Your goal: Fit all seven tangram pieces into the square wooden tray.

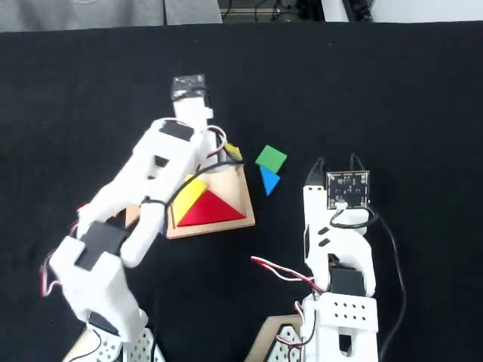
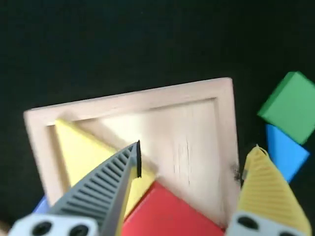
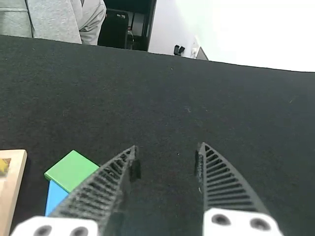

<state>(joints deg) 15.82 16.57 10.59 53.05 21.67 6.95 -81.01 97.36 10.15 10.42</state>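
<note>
The square wooden tray (image 1: 243, 197) lies left of the table's middle, holding a yellow triangle (image 1: 190, 192) and a red triangle (image 1: 213, 210). My left gripper (image 2: 197, 150) hangs open over the tray's bare floor (image 2: 187, 132), beside the yellow triangle (image 2: 81, 152) and the red triangle (image 2: 167, 211), with nothing between its fingers. A green square (image 1: 271, 159) and a blue triangle (image 1: 269, 179) lie just right of the tray. My right gripper (image 3: 167, 157) stands open over bare cloth, right of the green square (image 3: 71, 169) and the blue triangle (image 3: 56, 196).
An orange piece (image 1: 132, 215) and a bit of blue (image 1: 162, 226) peek out from under the left arm, left of the tray. The right arm's base (image 1: 339, 317) and a red cable (image 1: 279, 271) sit at the front. Black cloth covers the table.
</note>
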